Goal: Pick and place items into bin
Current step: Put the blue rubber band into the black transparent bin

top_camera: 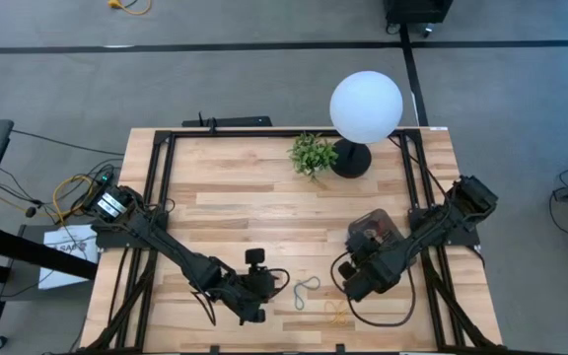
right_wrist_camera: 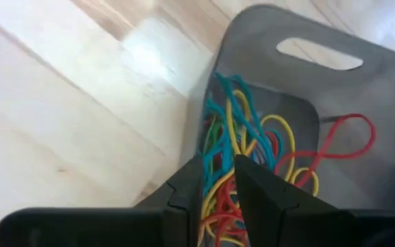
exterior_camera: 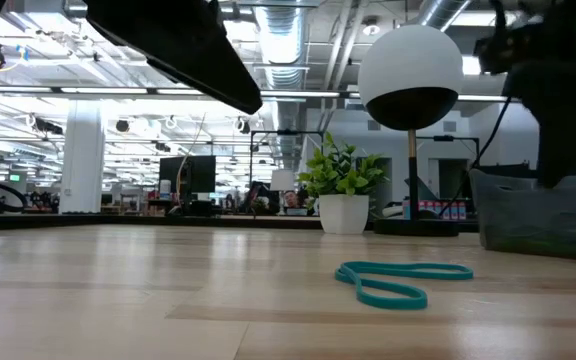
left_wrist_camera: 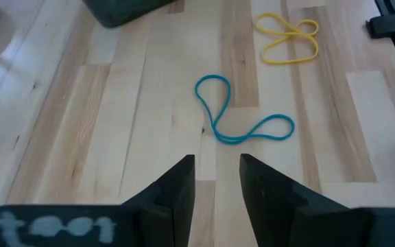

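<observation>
Bin: the dark grey translucent bin (top_camera: 374, 230) sits toward the right side of the wooden tabletop (top_camera: 235, 187), on the near side of the lamp base (top_camera: 351, 159) and small plant (top_camera: 312, 154). It already holds a tangled heap of rubber bands (right_wrist_camera: 252, 165) in red, yellow, blue and green.

Loose items: a blue rubber band (left_wrist_camera: 242, 118) lies flat on the tabletop, well to the left of the bin; a yellow rubber band (left_wrist_camera: 288, 38) lies near it, also outside the bin.

Left gripper: the left gripper (left_wrist_camera: 216, 180) hangs just short of the blue band, its fingers a narrow gap apart and holding nothing.

Right gripper: the right gripper (right_wrist_camera: 218, 182) is at the bin's near edge, pointing into the heap; fingers slightly parted, and whether a band sits between them cannot be told.

Handling: the bands look very light, thin and floppy, lying flush on the wood. A pinch across both strands where the blue squiggle narrows at its middle seems the surest hold; it will likely dangle and may snag.

Risk: closing too high could miss so flat a loop.
</observation>
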Tool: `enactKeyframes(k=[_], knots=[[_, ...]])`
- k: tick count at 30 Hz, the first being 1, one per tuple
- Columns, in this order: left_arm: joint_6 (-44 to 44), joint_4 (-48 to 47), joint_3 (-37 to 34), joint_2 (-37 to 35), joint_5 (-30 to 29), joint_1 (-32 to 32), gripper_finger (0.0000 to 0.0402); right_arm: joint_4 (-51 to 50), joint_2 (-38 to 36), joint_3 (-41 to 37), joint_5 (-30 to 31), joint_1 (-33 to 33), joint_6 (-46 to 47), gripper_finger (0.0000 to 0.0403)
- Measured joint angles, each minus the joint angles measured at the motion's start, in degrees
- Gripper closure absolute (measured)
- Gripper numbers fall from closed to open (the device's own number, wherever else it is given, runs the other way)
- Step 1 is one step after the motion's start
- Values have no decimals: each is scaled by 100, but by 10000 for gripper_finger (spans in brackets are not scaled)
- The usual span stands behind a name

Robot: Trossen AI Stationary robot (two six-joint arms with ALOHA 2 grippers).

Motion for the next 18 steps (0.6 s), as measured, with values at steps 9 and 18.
enactKeyframes(k=[9,18], knots=[[297,1285,-4,778,49,175,294,94,-7,552,950,379,-221,323],[163,1875,7,1256,812,548,294,1285,-4,617,1454,470,-1888,323]])
